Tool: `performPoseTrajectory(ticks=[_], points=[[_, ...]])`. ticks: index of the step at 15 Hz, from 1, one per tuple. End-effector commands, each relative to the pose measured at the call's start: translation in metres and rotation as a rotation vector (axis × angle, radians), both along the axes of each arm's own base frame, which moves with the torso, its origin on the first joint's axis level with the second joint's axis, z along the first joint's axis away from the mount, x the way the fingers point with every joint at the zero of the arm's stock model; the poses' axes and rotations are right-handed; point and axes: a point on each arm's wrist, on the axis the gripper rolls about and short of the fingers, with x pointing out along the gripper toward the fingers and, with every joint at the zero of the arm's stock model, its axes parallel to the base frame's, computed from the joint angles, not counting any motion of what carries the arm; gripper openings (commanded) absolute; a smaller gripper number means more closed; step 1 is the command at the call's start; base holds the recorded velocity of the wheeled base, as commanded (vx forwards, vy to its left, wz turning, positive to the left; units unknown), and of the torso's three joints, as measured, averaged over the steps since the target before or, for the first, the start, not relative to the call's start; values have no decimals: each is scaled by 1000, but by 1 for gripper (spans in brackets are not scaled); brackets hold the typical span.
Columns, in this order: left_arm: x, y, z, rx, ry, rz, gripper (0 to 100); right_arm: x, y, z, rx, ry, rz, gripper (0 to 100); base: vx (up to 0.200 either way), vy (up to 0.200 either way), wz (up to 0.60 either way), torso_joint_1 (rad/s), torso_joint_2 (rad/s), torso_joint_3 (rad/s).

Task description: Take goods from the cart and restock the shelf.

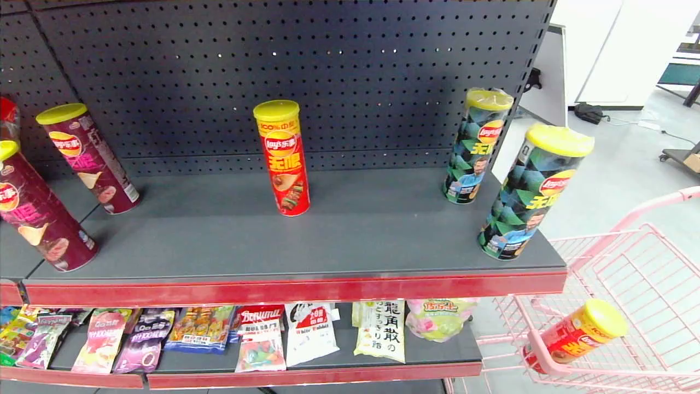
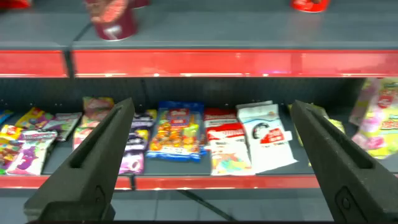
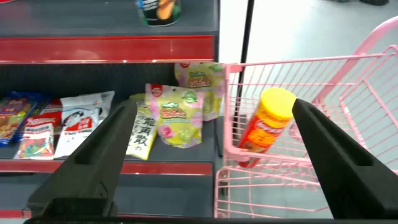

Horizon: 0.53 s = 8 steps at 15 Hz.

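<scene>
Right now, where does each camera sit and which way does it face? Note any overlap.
Head view: on the head, facing forward and down at the top shelf, lower shelf and pink cart.
Left wrist view: on the left wrist, facing snack bags on the lower shelf; open left tool frames it.
Right wrist view: on the right wrist, facing the shelf's end and the cart's red can; open right tool frames it.
Shared: head and right wrist both show the red can.

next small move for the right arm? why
Probably ease the right end effector toward the red can lying in the cart. The end effector is open and empty, the can lies just ahead of it, and the shelf has bare room beside the standing can.
</scene>
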Motion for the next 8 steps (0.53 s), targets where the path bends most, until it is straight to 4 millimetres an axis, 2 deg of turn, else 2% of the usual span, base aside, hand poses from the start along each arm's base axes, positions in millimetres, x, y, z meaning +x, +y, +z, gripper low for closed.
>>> performPoseTrajectory(ticks=[1,4,8], points=[[0,0,0,-1,0,1,100,0,0,0,0,0,-1,100,0,-200,0,2,-2,2],[0,0,0,1,0,1,100,0,0,0,0,0,-1,100,0,0,0,0,0,0],[0,0,0,-1,0,1,100,0,0,0,2,1,-1,100,0,0,-600,1,-1,4]])
